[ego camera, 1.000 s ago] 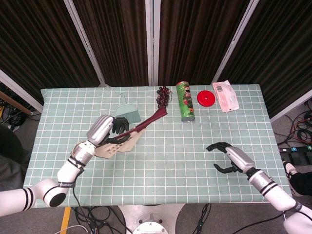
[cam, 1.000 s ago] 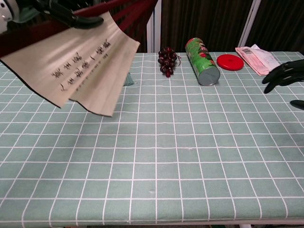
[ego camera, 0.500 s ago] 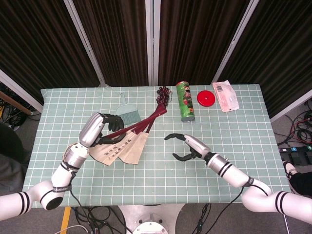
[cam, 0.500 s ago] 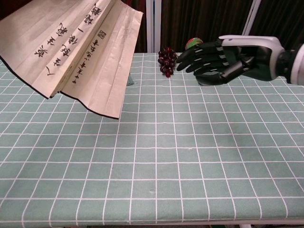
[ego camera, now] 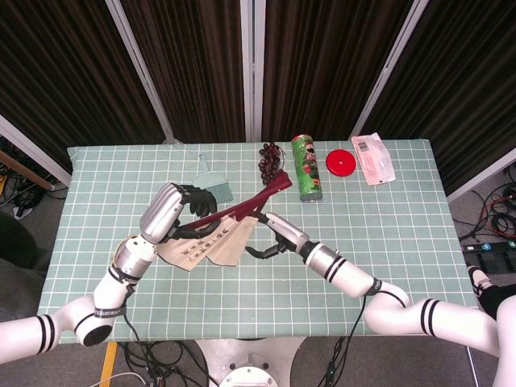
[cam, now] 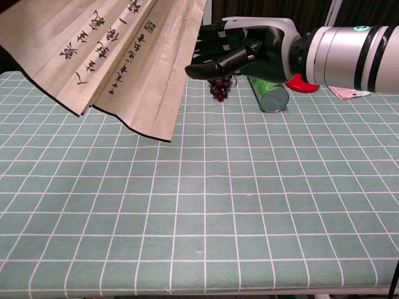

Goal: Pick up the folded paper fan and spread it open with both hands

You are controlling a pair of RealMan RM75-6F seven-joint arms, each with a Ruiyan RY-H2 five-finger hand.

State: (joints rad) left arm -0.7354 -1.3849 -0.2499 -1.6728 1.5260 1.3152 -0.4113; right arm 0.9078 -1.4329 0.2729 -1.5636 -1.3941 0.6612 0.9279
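The left hand (ego camera: pixel 184 211) grips the paper fan (ego camera: pixel 211 240) by its dark red ribs, left of centre in the head view, holding it up off the table (ego camera: pixel 387 234). The right hand (ego camera: pixel 270 234) is at the fan's right edge, near the middle of the frame, fingers (cam: pixel 209 59) curled toward the paper; I cannot tell whether it actually has hold of the fan or is only touching it. In the chest view that hand fills the upper middle, dark fingers bent just beside the fan's edge, its silver forearm running off to the right.

The table, covered in a green cloth with a white grid, takes up most of both views. The fan is partly spread: cream paper panels with black calligraphy hang in the upper left of the chest view, the folds fanned a little way apart, and the red ribs point up and right toward the back of the table in the head view.

Along the far edge stand the smaller things. A green patterned can (ego camera: pixel 305 166) lies on its side right of centre. A small green brush (ego camera: pixel 213 186) lies behind the left hand. A pink packet (ego camera: pixel 373 158) lies toward the upper right, with a red lid (ego camera: pixel 340 161) between it and the can. A bunch of dark grapes (ego camera: pixel 268 158) lies just left of the can.
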